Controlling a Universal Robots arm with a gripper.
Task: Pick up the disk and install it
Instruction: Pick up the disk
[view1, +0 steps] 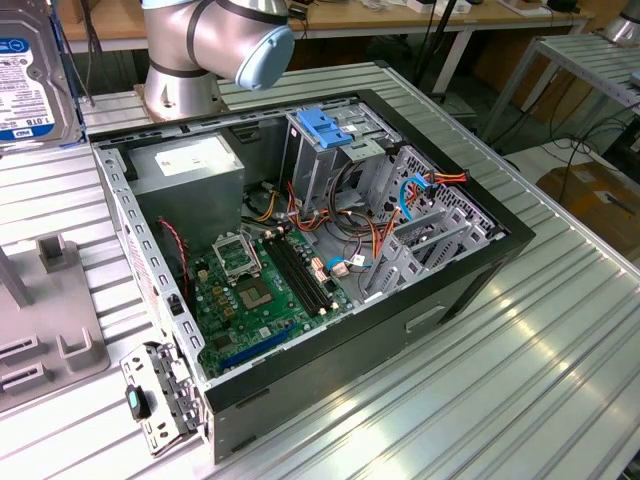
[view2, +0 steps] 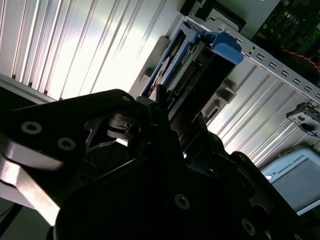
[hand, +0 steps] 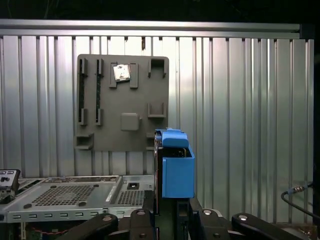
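Observation:
The disk (hand: 173, 165) is a flat drive in a bright blue carrier, seen edge-on in the first wrist view. It stands between the dark fingers of my gripper (hand: 167, 202), which is shut on it. In the second wrist view the disk (view2: 200, 60) rises out of the gripper (view2: 175, 117) with its blue end farthest from the wrist. In the exterior view the disk (view1: 28, 75) shows its blue-and-white label at the far upper left, held in the air above the grey fixture plate (view1: 50, 320).
An open computer case (view1: 480, 270) lies on the ribbed metal table, with a motherboard (view1: 260, 290) and a metal drive cage topped by a blue bracket (view1: 325, 125). The arm's base (view1: 185, 70) stands behind the case. A loose side latch (view1: 155, 400) hangs at the case's near corner.

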